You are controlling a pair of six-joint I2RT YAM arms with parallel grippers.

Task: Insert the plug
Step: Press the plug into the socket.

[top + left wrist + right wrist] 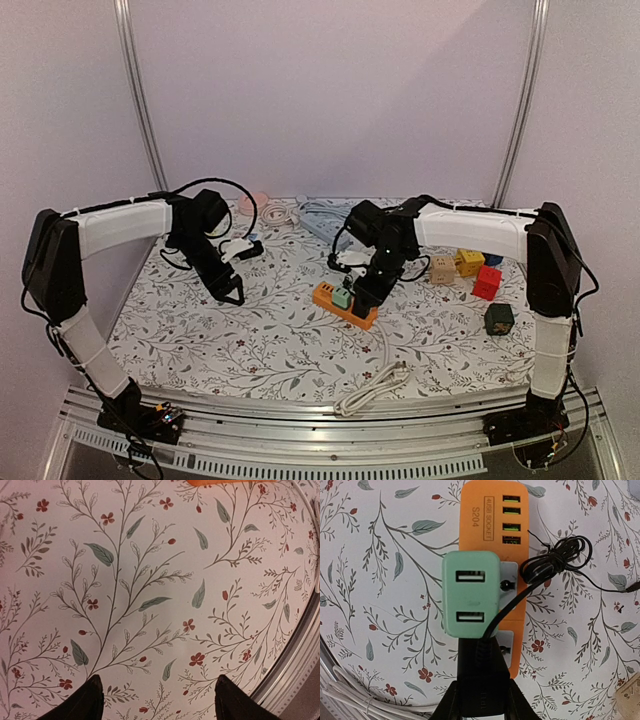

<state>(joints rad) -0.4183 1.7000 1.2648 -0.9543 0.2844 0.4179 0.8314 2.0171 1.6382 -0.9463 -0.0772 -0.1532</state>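
Right gripper point(482, 702) is clamping the black plug point(481, 665), which is sitting over the orange power strip point(480, 535), butting against the green USB adapter point(470, 595); can't tell if it's seated. Left gripper point(157, 700) is hanging released, grasping nothing, over the floral tablecloth point(150, 580)

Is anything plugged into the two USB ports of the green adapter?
No, both USB ports on the green adapter stand empty in the right wrist view.

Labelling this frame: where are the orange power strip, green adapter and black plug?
orange power strip point(475, 512): right wrist view, label end.
green adapter point(470, 592): right wrist view, face centre.
black plug point(485, 680): right wrist view, body.
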